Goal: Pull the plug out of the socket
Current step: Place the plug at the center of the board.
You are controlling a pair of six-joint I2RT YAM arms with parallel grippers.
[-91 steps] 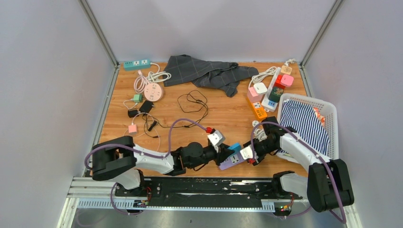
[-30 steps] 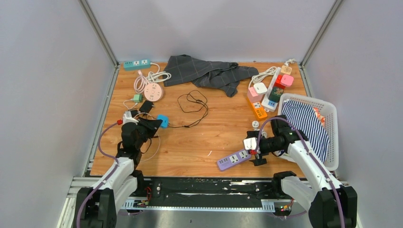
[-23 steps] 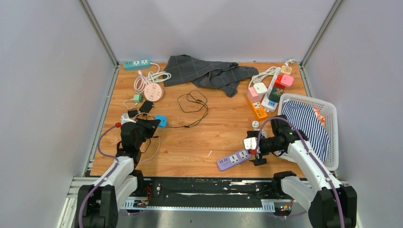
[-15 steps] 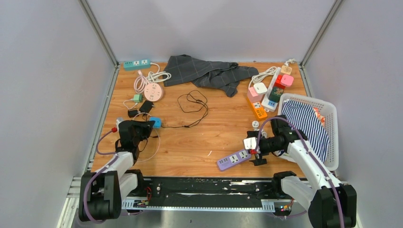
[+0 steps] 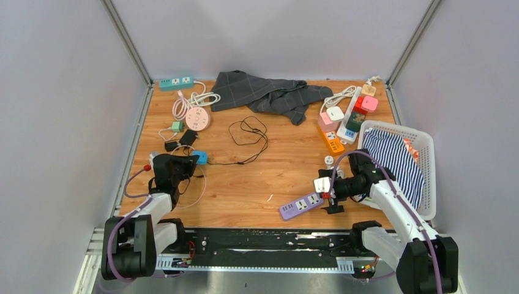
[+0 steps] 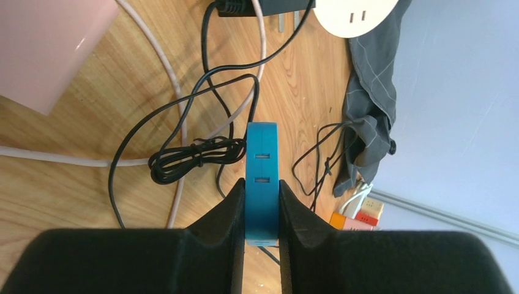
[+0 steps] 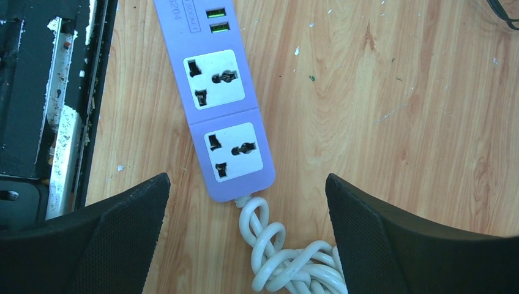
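Note:
A purple power strip (image 5: 301,206) lies near the front edge of the table, and in the right wrist view (image 7: 220,104) both its sockets are empty. Its white coiled cord (image 7: 287,260) runs back between my fingers. My right gripper (image 5: 330,197) is open just above the strip's cord end (image 7: 246,179) and touches nothing. My left gripper (image 5: 179,165) is at the table's left side, shut on a blue plug (image 5: 201,158). In the left wrist view the blue plug (image 6: 262,177) is clamped edge-on between the pads (image 6: 262,211), above bundled black cable (image 6: 190,160).
A white basket (image 5: 428,184) with striped cloth stands at the right. A grey cloth (image 5: 269,92) lies at the back. A pink round socket (image 5: 197,117), a teal strip (image 5: 176,81), loose black cable (image 5: 248,131) and stacked strips (image 5: 346,116) lie around.
Three seconds ago my left gripper was at the purple strip with the blue plug; it has since carried the plug to the left side and drawn back slightly. The right gripper let go of the strip and rose slightly.

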